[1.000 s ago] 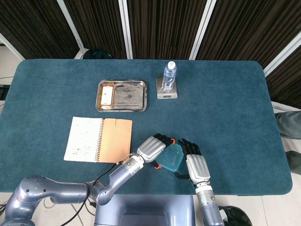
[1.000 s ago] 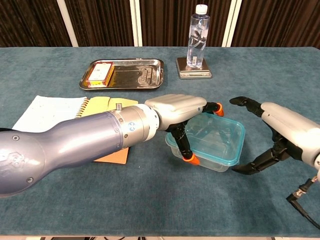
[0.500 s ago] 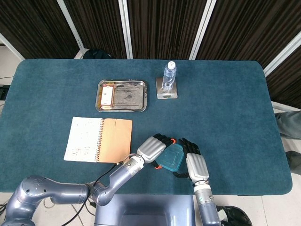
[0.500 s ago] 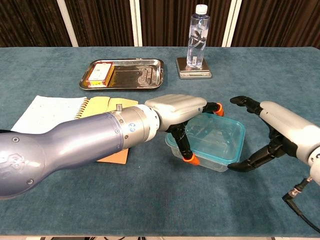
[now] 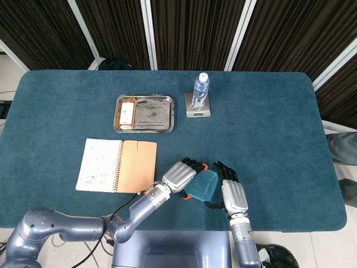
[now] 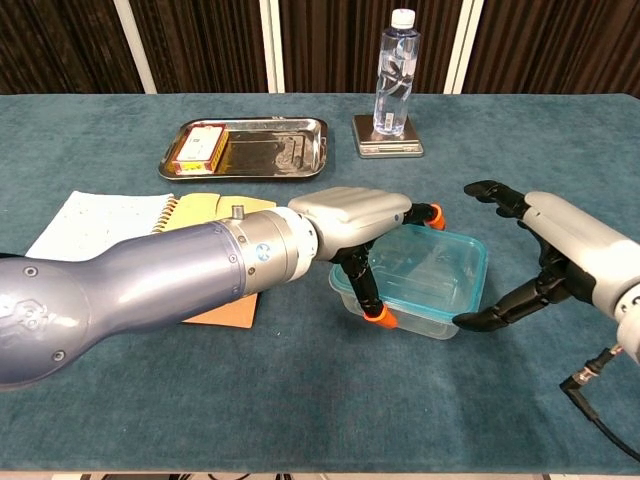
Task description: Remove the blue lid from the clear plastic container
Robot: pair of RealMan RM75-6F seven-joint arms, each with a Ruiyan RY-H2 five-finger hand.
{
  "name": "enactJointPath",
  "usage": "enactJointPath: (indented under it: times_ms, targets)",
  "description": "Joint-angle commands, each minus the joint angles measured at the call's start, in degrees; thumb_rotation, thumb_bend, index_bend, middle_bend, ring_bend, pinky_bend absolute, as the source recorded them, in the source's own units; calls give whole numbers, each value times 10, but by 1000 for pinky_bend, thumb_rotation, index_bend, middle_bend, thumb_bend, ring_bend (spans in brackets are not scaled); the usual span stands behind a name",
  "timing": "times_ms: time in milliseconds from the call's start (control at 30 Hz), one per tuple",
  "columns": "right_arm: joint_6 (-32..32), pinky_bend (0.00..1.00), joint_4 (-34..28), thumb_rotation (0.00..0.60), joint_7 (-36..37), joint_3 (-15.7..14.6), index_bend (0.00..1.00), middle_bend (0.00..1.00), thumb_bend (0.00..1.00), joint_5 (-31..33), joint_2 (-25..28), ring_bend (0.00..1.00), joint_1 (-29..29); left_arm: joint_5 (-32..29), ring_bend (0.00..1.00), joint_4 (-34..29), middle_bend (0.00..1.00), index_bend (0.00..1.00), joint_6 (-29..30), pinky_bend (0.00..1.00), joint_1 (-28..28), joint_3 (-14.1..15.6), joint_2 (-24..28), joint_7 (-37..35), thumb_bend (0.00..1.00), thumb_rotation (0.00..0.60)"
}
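Observation:
The clear plastic container (image 5: 202, 186) (image 6: 415, 300) with its blue lid (image 6: 428, 270) on top sits near the table's front edge. My left hand (image 5: 179, 176) (image 6: 348, 218) grips its left end, with orange-tipped fingers (image 6: 378, 317) down the near side and another at the far corner. My right hand (image 5: 234, 195) (image 6: 565, 250) hovers just right of the container with its fingers spread wide. Its thumb tip lies near the container's near right corner, and I cannot tell whether it touches. The lid lies flat on the container.
An open spiral notebook (image 5: 117, 165) (image 6: 110, 225) lies left of the container. Further back are a steel tray (image 5: 153, 114) (image 6: 280, 150) holding a small box (image 5: 126, 113) (image 6: 200, 146), and a water bottle (image 5: 200, 89) (image 6: 395, 70) standing on a small scale (image 5: 198, 111) (image 6: 388, 148).
My right hand has moved slightly left, bringing its thumb closer to the container's right end. The left hand keeps the same hold, and the container has barely shifted left.

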Motion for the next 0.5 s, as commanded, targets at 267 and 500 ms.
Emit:
enactJointPath:
  times_ms: [267,500]
  targets:
    - [8,0,8,600,35,2,0,0,181,-15,-6,0,-3,-10,247,-6,271,162,-14,465,-7,1,4,5,152,600]
    - [12,0,13,600,50,5,0,0,181,-19,-10,0,-5,-15,257,-8,273,162,-16,474,-10,1,4,10,152,600]
